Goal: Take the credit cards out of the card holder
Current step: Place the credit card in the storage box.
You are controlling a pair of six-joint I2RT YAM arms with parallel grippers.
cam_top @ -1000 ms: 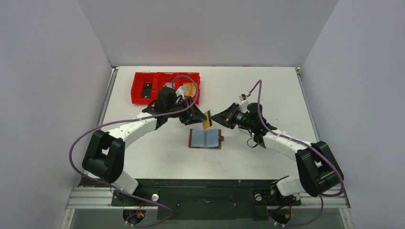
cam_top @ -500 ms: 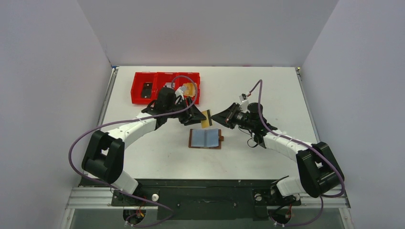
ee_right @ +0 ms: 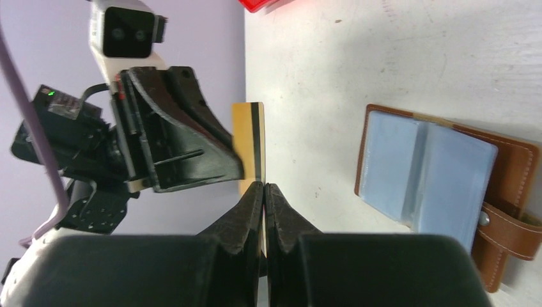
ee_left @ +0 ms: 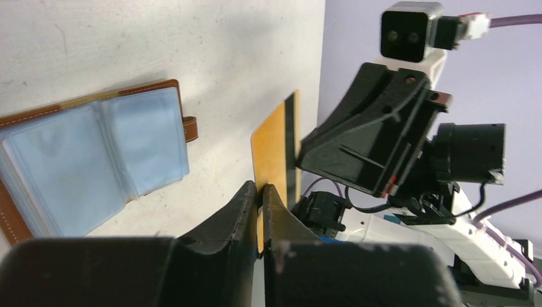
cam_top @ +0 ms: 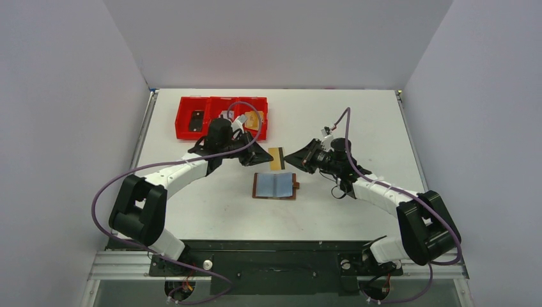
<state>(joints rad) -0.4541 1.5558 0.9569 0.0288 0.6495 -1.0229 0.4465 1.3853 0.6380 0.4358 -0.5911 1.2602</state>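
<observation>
Orange credit card (ee_left: 271,150), dark stripe along one edge: held clear of the worktop (cam_top: 358,121) and pinched at two opposite edges. The left gripper (ee_left: 260,188) was closed narrow on the card's near edge. The right gripper (ee_right: 264,187) was clamped tight on the opposite edge, directly facing the left one.

Card holder (ee_right: 425,173), brown leather with grey-blue pockets: lay open and flat on the worktop, below the two grippers and a little toward the arm bases, touched by neither. Its strap tab (ee_right: 505,233) was on the right gripper's side. No card could be made out in the visible pockets, and whether others remained inside could not be told.

Red tray (cam_top: 220,98): beyond the left gripper. A loose orange card (cam_top: 254,119) lay in the compartment nearest that gripper.

Risks, as judged:
- Both grippers were locked on one thin card. A pull by either arm before the other let go could bend it or drag it askew in the weaker pinch.
- If the right gripper released while the left held only a sliver of edge, the card could pivot and drop onto the card holder.

Change from a second earlier:
- The left gripper had stood wider about the card, which sat tilted. It had since closed on it, and the card sat squarer between the two.
- The right gripper's clamp was unchanged.
</observation>
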